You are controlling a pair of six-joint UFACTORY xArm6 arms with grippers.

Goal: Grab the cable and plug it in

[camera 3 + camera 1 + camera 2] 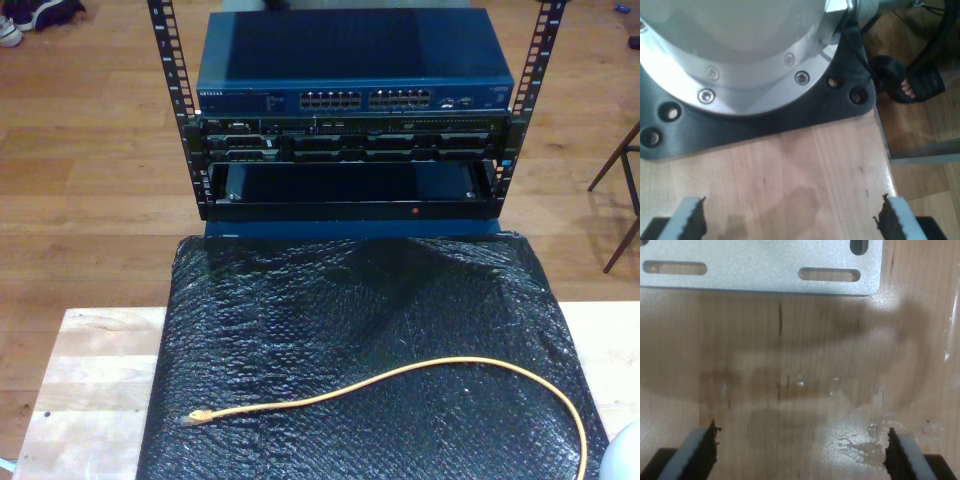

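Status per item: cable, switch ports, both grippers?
cable: loose on the black bubble wrap, plug end free, not plugged in
switch: front ports show no yellow cable in them
my first gripper: open, holding nothing
my second gripper: open, holding nothing

A wooden counter (95,370) carries a black bubble-wrap sheet (360,340) that covers its middle and reaches its far edge. Beyond that edge stands an equipment rack (350,110) on the wooden floor (90,180). A blue network switch (355,75) occupies the rack's top position, with two rows of ports on its front. Black panels sit beneath it, above an open bay.
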